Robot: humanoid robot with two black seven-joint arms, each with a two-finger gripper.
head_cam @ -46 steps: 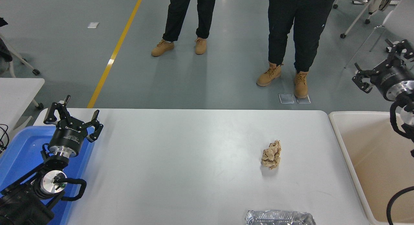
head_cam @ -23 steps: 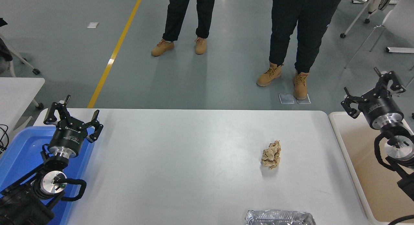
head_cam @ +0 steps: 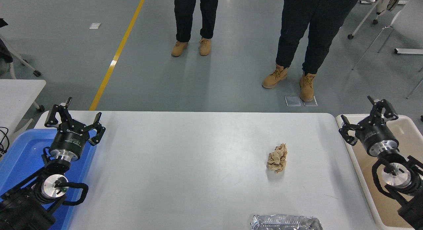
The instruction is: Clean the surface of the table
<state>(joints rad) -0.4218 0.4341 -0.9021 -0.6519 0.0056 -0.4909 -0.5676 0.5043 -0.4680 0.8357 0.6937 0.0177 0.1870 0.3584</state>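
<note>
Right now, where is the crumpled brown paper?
In the head view, the crumpled brown paper lies right of centre on the table surface, beyond the foil packet.

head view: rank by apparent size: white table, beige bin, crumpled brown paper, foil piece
1. white table
2. beige bin, cut off at the right edge
3. foil piece, cut off at the bottom, so unsure
4. crumpled brown paper

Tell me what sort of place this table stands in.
Probably a robotics lab or test hall, not a home. The grey floor carries a painted yellow line, wheeled chairs stand at the far right, and two people in work boots watch from beyond the white table surface.
</note>
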